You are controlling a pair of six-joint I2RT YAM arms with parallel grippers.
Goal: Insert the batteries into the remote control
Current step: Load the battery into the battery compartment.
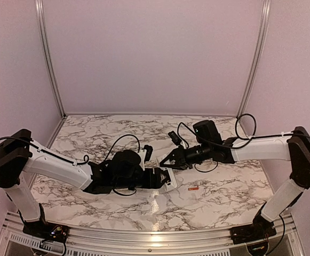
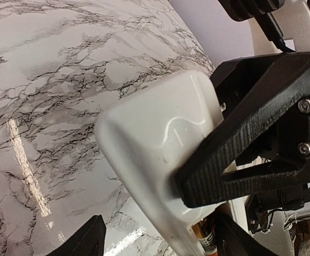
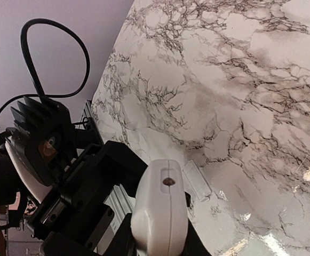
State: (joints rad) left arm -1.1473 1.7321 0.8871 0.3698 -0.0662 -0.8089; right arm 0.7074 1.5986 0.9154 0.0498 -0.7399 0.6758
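White plastic remote control (image 2: 155, 138), held clear of the marble-patterned table (image 1: 229, 178) between the two arms.

The right gripper (image 1: 168, 161) has its jaws closed on the remote control, with one black finger (image 2: 261, 90) pressed across the plain back. In the right wrist view the end face points at the camera, so the long axis appears to run along that gripper's line of reach.

The left gripper (image 1: 164, 180) has its jaws spread wide, one at the remote control's battery recess and the other off to its side, holding nothing.

One battery (image 1: 192, 189), coppery-orange, lies loose on the table. It sits just to the right-arm side of the remote control and nearer the arm bases, with its long axis roughly across the table.

A second coppery strip shows at the lower edge of the remote control in the left wrist view. Whether it is the other battery seated in its recess cannot be told.

A small white panel (image 3: 197, 181), probably the battery door, lies flat on the table below the remote control.

Judgement: the free left gripper is the nearer one to the loose battery, which lies beyond and below its tips. A pick would call for jaws set across the battery's short width.
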